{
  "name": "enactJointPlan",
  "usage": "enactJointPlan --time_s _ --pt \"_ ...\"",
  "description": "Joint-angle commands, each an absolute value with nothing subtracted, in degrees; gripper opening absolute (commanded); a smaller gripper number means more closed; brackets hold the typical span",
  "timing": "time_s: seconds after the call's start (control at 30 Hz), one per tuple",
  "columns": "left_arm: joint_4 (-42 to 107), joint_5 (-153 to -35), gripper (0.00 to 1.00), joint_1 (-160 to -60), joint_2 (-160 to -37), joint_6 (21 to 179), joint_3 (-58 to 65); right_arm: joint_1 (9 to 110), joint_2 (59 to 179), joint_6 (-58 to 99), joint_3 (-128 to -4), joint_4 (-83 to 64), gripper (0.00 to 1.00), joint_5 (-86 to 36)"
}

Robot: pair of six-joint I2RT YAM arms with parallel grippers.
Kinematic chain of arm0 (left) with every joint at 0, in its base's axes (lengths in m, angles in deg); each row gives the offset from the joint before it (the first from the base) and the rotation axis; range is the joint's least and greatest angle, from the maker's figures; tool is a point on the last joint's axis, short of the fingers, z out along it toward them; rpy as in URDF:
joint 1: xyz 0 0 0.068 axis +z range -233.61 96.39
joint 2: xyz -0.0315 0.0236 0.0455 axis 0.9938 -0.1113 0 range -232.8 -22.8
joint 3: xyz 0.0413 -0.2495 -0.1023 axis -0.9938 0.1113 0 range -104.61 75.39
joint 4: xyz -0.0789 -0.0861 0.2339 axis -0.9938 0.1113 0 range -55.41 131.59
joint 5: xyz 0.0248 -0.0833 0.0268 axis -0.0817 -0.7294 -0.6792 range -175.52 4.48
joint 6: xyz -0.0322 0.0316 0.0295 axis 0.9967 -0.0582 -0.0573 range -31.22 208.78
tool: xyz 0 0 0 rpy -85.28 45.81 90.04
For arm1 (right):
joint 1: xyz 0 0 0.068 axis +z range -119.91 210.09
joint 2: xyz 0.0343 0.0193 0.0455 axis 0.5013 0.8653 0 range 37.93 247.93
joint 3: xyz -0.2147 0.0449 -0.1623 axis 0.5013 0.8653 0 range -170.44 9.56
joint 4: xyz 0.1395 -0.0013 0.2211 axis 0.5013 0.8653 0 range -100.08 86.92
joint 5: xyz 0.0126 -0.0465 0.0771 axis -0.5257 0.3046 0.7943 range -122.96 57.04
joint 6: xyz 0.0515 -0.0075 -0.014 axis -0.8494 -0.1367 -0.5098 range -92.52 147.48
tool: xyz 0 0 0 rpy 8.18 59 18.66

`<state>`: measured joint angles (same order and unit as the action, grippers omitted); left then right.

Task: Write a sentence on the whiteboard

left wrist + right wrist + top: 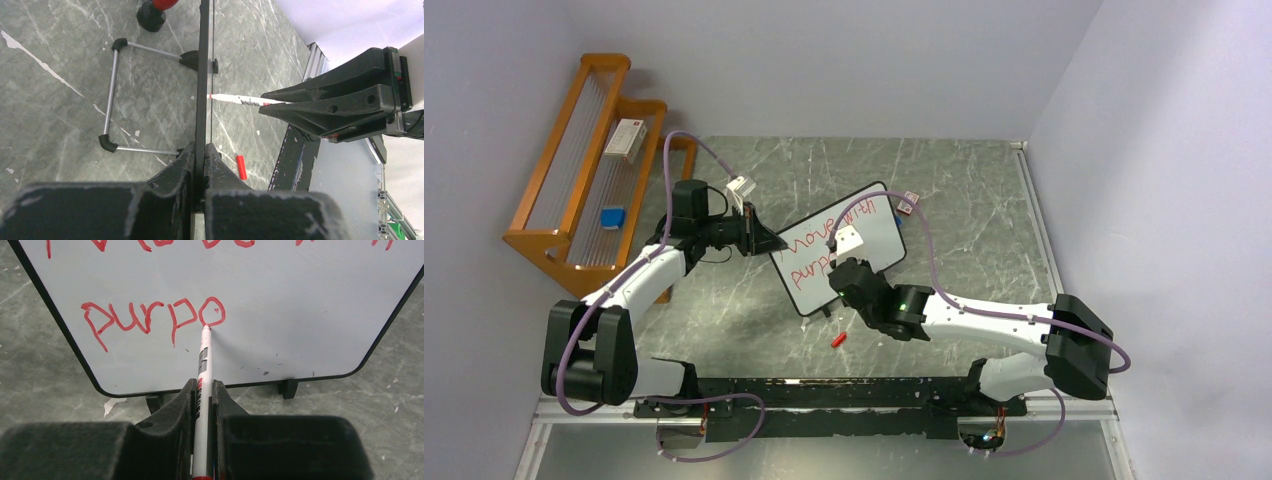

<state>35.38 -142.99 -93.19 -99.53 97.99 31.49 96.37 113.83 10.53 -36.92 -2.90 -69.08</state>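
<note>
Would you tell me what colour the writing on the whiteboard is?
Red writing, clearest in the right wrist view.

Glossy smooth whiteboard [280,315], plastic marker [203,365], veined stone-look table [984,190], varnished wooden rack [584,160]

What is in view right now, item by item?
whiteboard: one, white, black frame, red writing, table centre
marker: one, white, red tip, tip touching the board after "purpo"
cap: one, red, on table nearside of board
small item: one, pinkish, past board's far corner, unidentifiable
rack: one, orange wood, left of table
box: one, white, on rack
block: one, blue, on rack
table: one, grey marbled, under everything
left gripper: black, shut on whiteboard's edge
right gripper: black, shut on marker
</note>
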Motion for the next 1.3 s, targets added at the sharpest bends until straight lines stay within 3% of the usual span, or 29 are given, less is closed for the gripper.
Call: enactJointPlan --time_s 0.0,0.67,1.27 --pt "40.98 -138.97 0.05 -93.89 -101.64 95.63 32.37 96.79 113.91 9.58 -36.89 -3.14 0.0 -68.61" --pt "41.44 -138.94 0.05 -93.94 -101.63 95.37 32.26 93.73 109.04 12.0 -36.11 -4.41 0.0 -70.68" --pt "41.62 -138.96 0.05 -93.98 -101.9 95.19 32.24 91.96 111.7 12.97 -36.15 -7.14 0.0 -69.54"
